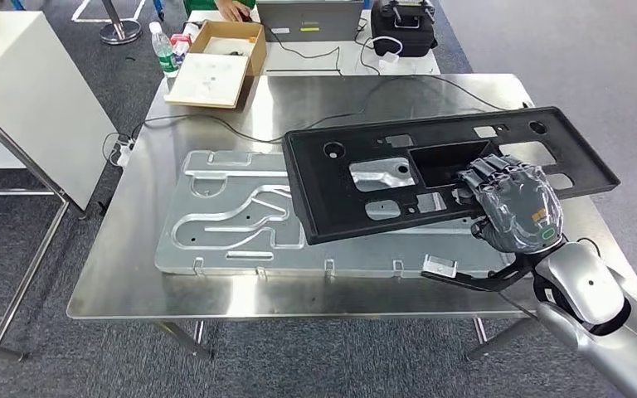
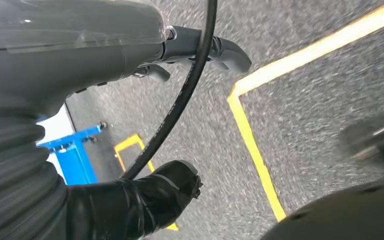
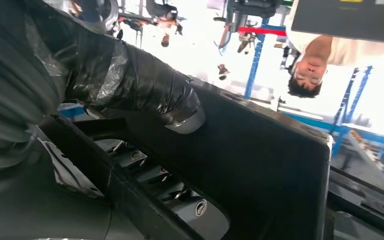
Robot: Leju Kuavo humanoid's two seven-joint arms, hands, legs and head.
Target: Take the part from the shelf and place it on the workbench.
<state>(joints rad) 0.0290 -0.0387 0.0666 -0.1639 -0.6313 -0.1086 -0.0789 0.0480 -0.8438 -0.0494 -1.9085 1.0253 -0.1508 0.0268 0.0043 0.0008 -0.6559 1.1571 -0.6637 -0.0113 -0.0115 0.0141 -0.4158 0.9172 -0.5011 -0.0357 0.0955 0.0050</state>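
The part is a long black plastic panel (image 1: 357,186) with several cut-outs, held tilted above the steel workbench (image 1: 216,290). My right hand (image 1: 510,203) grips it a little right of its middle, fingers hooked through a rectangular opening. In the right wrist view the taped thumb (image 3: 145,90) presses on the panel's dark face (image 3: 260,165) while the fingers (image 3: 180,200) wrap under its edge. Under the panel lies a grey metal fixture plate (image 1: 232,220) with routed grooves. My left hand (image 2: 195,47) hangs over the carpeted floor with its fingers curled and nothing in them.
At the table's far end stand a cardboard box (image 1: 220,62), a bottle (image 1: 163,48), a laptop (image 1: 308,18) and a black case (image 1: 402,25), with cables trailing over the steel. A white cabinet (image 1: 25,99) stands to the left. A person (image 3: 312,65) stands beyond the table.
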